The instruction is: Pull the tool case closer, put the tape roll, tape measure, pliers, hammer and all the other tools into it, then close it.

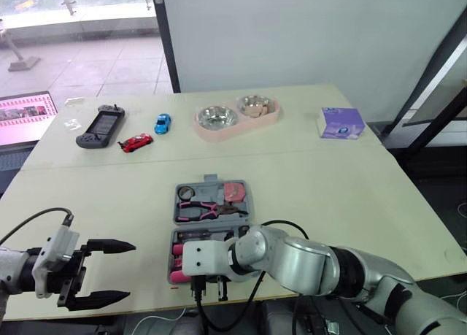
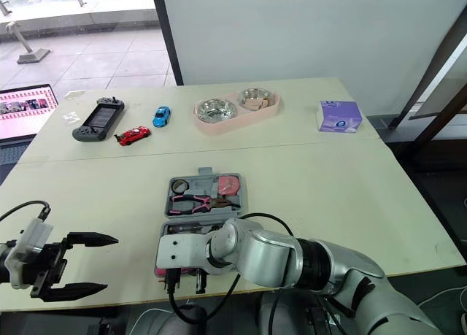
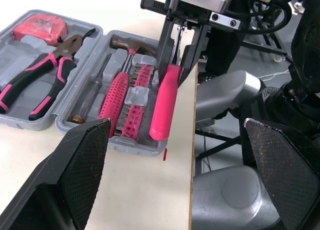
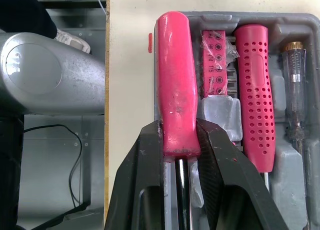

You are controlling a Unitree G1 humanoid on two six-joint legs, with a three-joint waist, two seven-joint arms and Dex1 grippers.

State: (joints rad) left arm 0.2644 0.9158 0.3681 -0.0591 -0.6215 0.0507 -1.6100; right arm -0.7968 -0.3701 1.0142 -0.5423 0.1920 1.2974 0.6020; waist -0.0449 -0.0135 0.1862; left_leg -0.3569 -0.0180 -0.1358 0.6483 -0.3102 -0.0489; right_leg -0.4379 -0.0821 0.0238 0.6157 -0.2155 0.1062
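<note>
Looking over the tabletop (image 1: 350, 196), we find the grey tool case (image 1: 211, 179) lying open, the tabletop's front edge just beside it. Our right tool (image 4: 181, 132) hangs over the case's near half, clamped on the red handle of a screwdriver (image 4: 176, 74) that lies along the slot by the case's outer wall. Our left tool (image 1: 124, 271) hovers left of the case, apart from it, fingers spread wide. Inside the case, the hammer (image 3: 115, 97) rests near the screwdriver, with a pink bit strip (image 3: 137, 104) between them. The pliers (image 3: 37, 77) and the red tape measure (image 3: 42, 25) sit in the case's far half.
</note>
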